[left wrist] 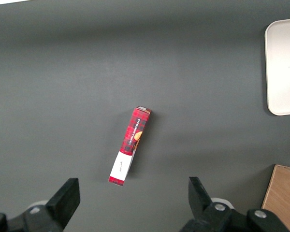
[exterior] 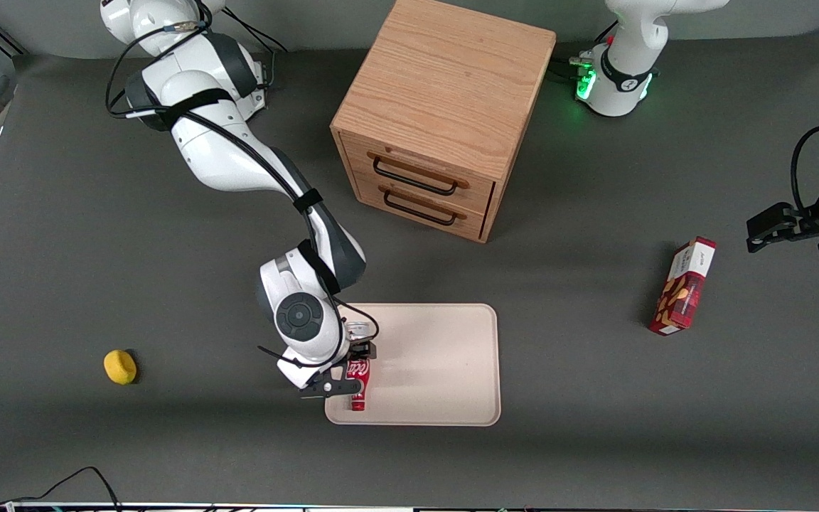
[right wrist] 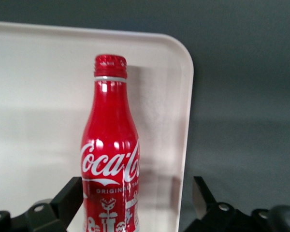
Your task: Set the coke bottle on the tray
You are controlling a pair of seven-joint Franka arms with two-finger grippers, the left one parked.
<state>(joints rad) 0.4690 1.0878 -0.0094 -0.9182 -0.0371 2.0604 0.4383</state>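
The coke bottle (exterior: 358, 382), red with white script, lies on the beige tray (exterior: 438, 370) beside the tray's edge toward the working arm's end. Its cap points toward the front camera and its silver base points away. My right gripper (exterior: 348, 368) is low over the bottle and open. In the right wrist view the bottle (right wrist: 110, 145) lies on the tray (right wrist: 34, 96) between the fingers. One fingertip (right wrist: 70, 193) is close against the bottle's side. The second fingertip (right wrist: 199, 193) stands well clear of it, past the tray rim. The bottle's middle is partly hidden under the gripper.
A wooden two-drawer cabinet (exterior: 445, 114) stands farther from the front camera than the tray. A yellow lemon-like object (exterior: 120, 367) lies toward the working arm's end. A red snack box (exterior: 683, 286) lies toward the parked arm's end and also shows in the left wrist view (left wrist: 129, 145).
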